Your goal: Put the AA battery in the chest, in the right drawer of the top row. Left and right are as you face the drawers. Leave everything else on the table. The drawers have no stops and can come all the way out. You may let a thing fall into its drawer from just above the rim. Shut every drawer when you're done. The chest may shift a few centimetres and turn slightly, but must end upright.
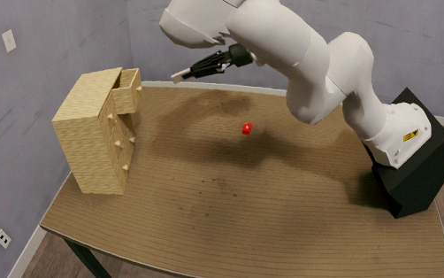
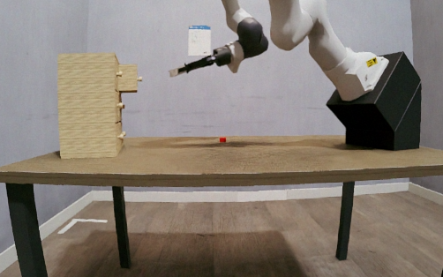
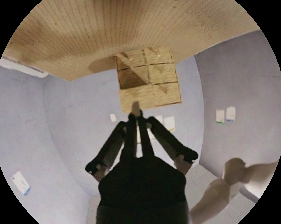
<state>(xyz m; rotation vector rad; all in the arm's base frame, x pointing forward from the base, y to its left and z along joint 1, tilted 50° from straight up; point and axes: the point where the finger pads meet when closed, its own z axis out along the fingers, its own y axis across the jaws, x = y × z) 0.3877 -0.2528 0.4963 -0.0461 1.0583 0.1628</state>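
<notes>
The wooden chest [image 1: 81,155] [image 2: 87,106] [image 3: 163,97] stands upright at the left of the table, its fronts facing the arm. The right drawer of the top row [image 1: 126,101] [image 2: 128,78] stands well out; the other drawers look shut. The part of its inside that shows in the top view is dark, and I cannot tell what lies in it. No AA battery is visible in any view. My gripper [image 1: 177,77] [image 2: 174,72] [image 3: 136,106] is shut with nothing visible between its fingertips. It is in the air to the right of the open drawer, at about its height, clear of it.
A small red block [image 1: 247,128] [image 2: 222,139] lies on the table [image 1: 223,221] [image 2: 187,169] between the chest and the robot's black base [image 1: 422,177] [image 2: 372,119]. A wall stands behind the table and another beyond the chest.
</notes>
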